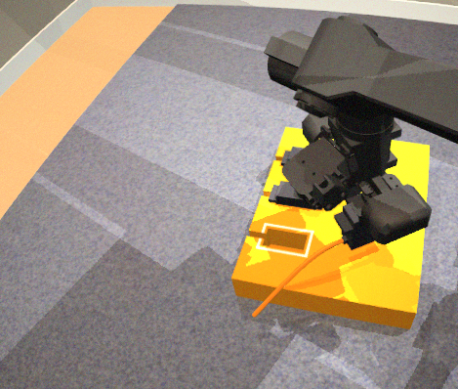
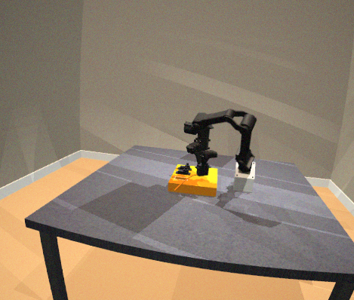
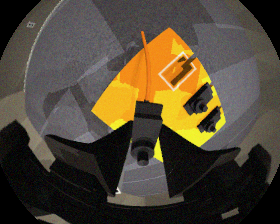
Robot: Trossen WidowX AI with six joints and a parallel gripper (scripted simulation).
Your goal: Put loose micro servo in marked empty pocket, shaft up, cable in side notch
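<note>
The micro servo [image 1: 358, 239] [image 2: 203, 173] [image 3: 148, 116] is clamped between the fingers of the end effector [image 1: 354, 229] [image 2: 202, 170] [image 3: 145, 125], over the yellow deck [image 1: 385, 289] [image 2: 193, 189] [image 3: 128, 67] and outside the marked pocket [image 1: 287, 239] [image 2: 180, 178] [image 3: 176, 73]. In the top view it is to the right of that pocket, well apart from it. Its cable end faces near-left there, and the orange cable [image 1: 292, 272] [image 2: 183, 183] [image 3: 148, 70] slants from it across the deck and out past the near edge, outside the side notch [image 1: 257, 235], which opens at the pocket's left end. In the wrist view the servo's long axis runs up and down the picture, with the cable leaving the upper end and the output shaft [image 3: 143, 157] at the lower end; the shaft seems to point up toward the camera, though the dark parts blend together. The pocket's long axis lies oblique to it, so body and pocket are out of line. Two seated servos [image 1: 288, 194] [image 2: 183, 169] [image 3: 198, 103] sit in a row on the deck's left side, on the far side of the pocket in the top view. The deck rests on the dark bench [image 1: 131, 303] [image 2: 203, 234] [image 3: 236, 60], to the left of the arm's pale base block [image 2: 244, 184] in the exterior view. How high the servo is above the deck is hard to judge.
</note>
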